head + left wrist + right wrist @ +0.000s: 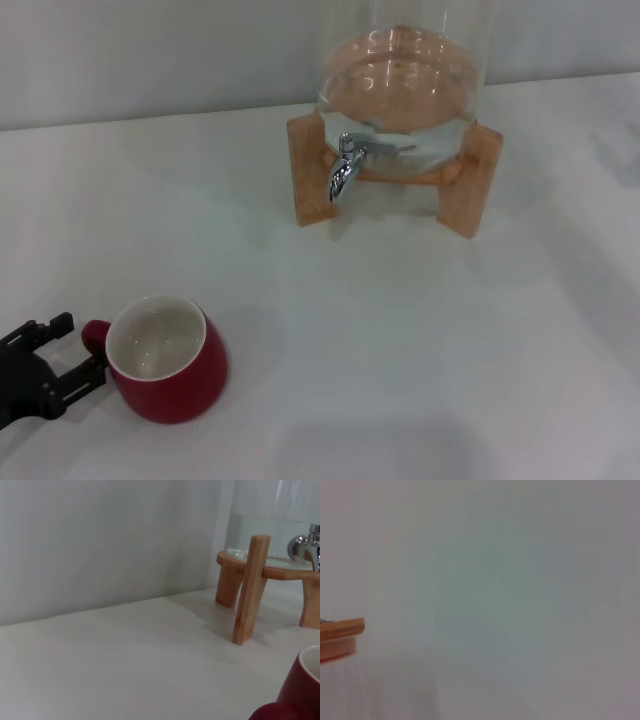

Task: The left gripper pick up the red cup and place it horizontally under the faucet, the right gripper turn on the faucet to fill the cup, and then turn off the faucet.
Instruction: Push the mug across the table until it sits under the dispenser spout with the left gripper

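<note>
The left gripper (pixel 72 350), fingers spread around the handle, sits by the red cup (pixel 165 357) near the table's front-left corner. It should probably squeeze the handle firmly before lifting.

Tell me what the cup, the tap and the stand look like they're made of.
Red cup: probably glazed ceramic, with a glossy dark-red outside and a smooth white inside. Faucet: polished metal, likely chrome, given its bright mirror-like highlights. Stand: light, unpainted wood, with a warm tan tone and squared legs. The left claw sits at the cup's handle.

Cup (pixel 168 360) near-left of faucet (pixel 346 163), well apart.
</note>
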`<control>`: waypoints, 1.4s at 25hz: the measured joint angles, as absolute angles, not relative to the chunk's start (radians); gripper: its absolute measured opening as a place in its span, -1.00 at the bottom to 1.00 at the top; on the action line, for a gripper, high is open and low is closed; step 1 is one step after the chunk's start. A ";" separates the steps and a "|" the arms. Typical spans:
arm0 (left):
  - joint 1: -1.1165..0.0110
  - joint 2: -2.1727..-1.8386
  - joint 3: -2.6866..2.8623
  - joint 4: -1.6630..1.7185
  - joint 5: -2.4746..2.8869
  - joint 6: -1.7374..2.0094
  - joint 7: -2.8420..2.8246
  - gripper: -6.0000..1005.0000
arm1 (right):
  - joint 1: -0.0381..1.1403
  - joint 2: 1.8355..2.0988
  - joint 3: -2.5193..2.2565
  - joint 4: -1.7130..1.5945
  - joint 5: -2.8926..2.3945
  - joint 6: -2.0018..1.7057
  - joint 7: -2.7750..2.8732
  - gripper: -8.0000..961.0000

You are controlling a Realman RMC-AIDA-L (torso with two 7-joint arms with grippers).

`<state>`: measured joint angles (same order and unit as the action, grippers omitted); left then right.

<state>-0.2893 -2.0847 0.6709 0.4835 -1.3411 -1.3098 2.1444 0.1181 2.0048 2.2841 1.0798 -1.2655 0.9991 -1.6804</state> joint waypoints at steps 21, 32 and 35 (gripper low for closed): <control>-0.312 -2.082 0.670 0.485 -1.340 -1.342 2.144 0.44 | 0.118 2.005 2.286 1.075 -1.255 0.997 -1.685 0.32; -0.303 -2.080 0.670 0.486 -1.339 -1.360 2.145 -0.20 | 0.118 2.005 2.294 1.072 -1.255 1.000 -1.686 0.32; -0.301 -2.081 0.670 0.486 -1.341 -1.362 2.145 -0.46 | 0.118 2.005 2.295 1.070 -1.254 1.002 -1.686 0.32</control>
<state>-0.3013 -2.0808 0.6700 0.4862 -1.3406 -1.3616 2.1445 0.1180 2.0048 2.2948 1.0701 -1.2538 1.0017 -1.6858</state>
